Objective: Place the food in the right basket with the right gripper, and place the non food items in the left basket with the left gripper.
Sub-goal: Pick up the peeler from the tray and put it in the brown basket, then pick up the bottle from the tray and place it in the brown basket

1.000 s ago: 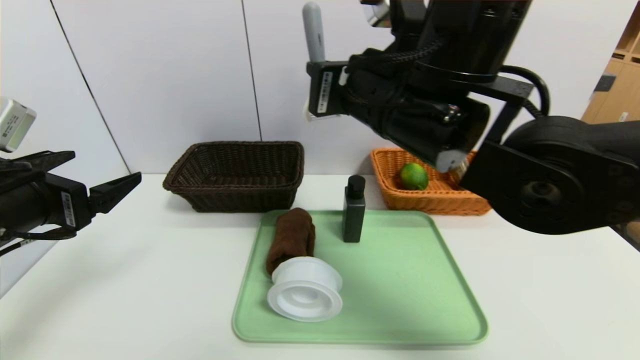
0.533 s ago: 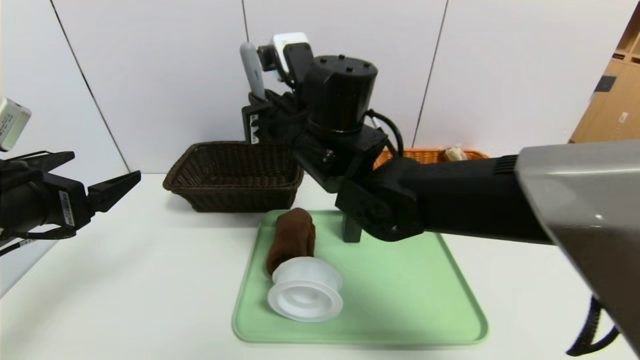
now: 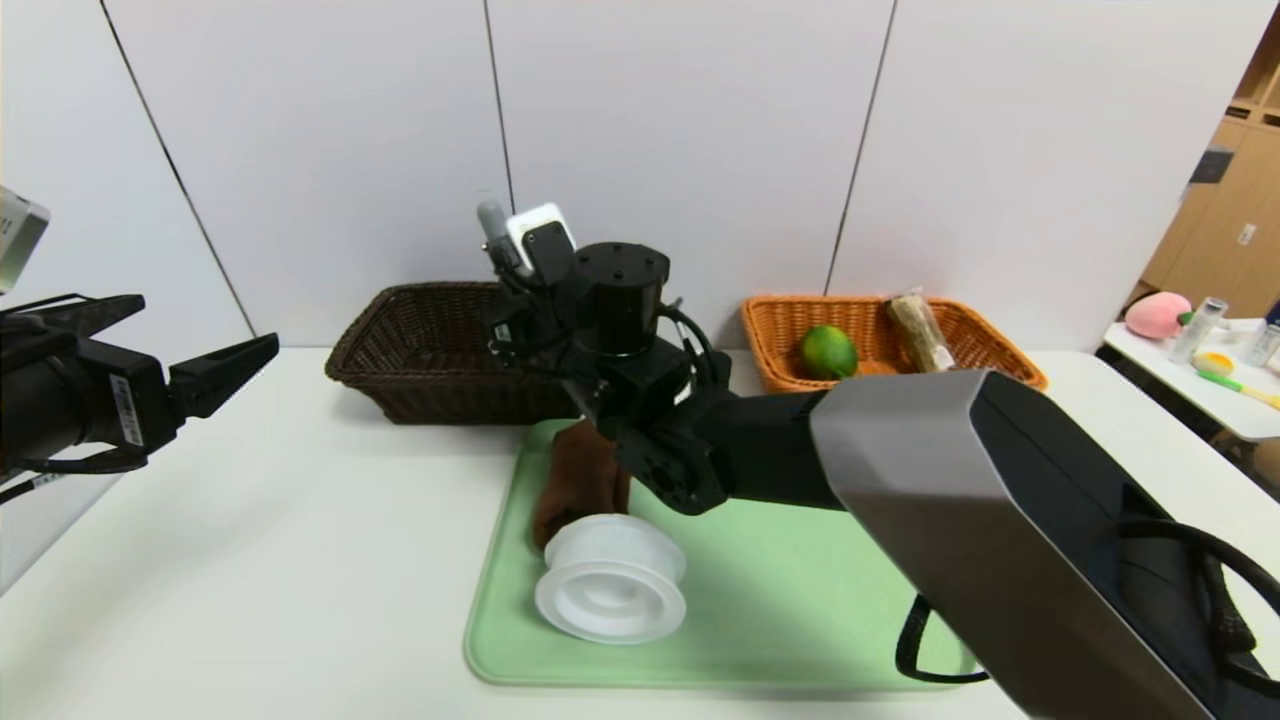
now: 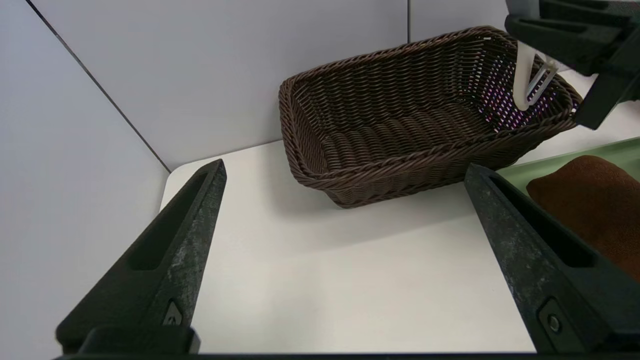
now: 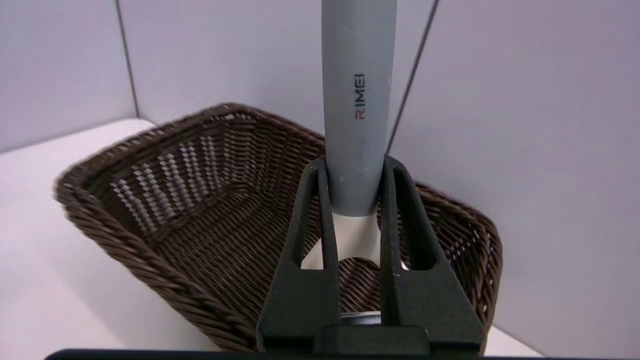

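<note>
Waiting open at the frame's left edge, my left tool (image 3: 215,372) holds nothing. At centre, my right tool (image 5: 356,220) clamps the peeler (image 5: 356,100) by its stiff, smooth grey handle, upright above the brown basket (image 3: 400,330); it looks light and could slip, so I grip low, near the white head.

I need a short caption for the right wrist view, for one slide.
Right gripper shut on a grey-handled tool, held upright above the dark brown basket.

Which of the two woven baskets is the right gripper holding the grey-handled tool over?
The dark brown wicker basket, on the robot's left. The right gripper holds the grey-handled tool above it; the orange wicker basket holds a green lime.
</note>
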You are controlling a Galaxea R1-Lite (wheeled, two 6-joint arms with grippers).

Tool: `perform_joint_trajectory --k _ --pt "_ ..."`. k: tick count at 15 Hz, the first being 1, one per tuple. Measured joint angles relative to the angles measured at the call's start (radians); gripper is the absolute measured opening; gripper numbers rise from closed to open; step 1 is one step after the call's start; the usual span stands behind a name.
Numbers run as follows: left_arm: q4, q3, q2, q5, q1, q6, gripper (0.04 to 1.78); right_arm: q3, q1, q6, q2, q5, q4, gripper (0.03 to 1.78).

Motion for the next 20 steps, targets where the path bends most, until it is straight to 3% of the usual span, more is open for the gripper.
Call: perform_joint_trajectory --k 8,14,20 --pt "0.0 -0.001 -0.008 -0.001 0.0 0.0 1.69 -0.002 -0.003 -0.001 0.027 -0.005 0.016 0.25" --pt "0.002 0.0 -0.017 -0.001 0.0 0.0 1.69 -0.002 -0.003 0.0 0.03 -0.007 0.003 0.97" --pt "0.003 0.005 -0.024 -0.001 0.001 -0.002 1.69 -0.002 -0.003 -0.001 -0.013 -0.018 0.005 1.37"
